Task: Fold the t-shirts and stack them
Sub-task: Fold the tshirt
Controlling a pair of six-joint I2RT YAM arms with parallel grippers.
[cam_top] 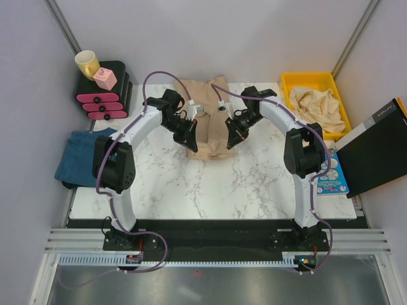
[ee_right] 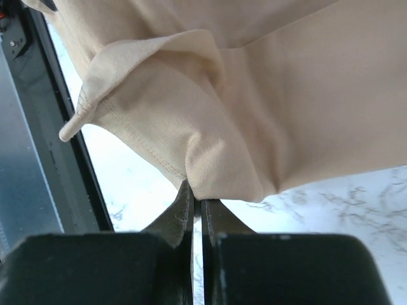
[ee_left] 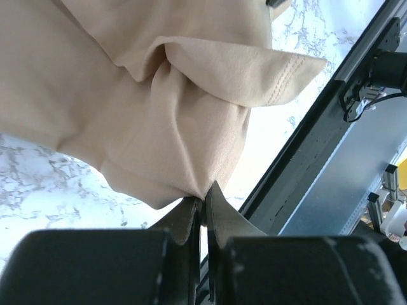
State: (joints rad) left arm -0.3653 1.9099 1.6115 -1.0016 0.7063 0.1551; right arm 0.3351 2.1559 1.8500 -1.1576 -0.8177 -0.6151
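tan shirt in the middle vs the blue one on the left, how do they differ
The tan shirt is pinched by the left gripper and right gripper; the blue shirt lies untouched. The tan shirt is bunched into folds; the blue shirt lies flatter. The tan shirt sits in the middle; the blue shirt is off to the left. Both are plain cloth.
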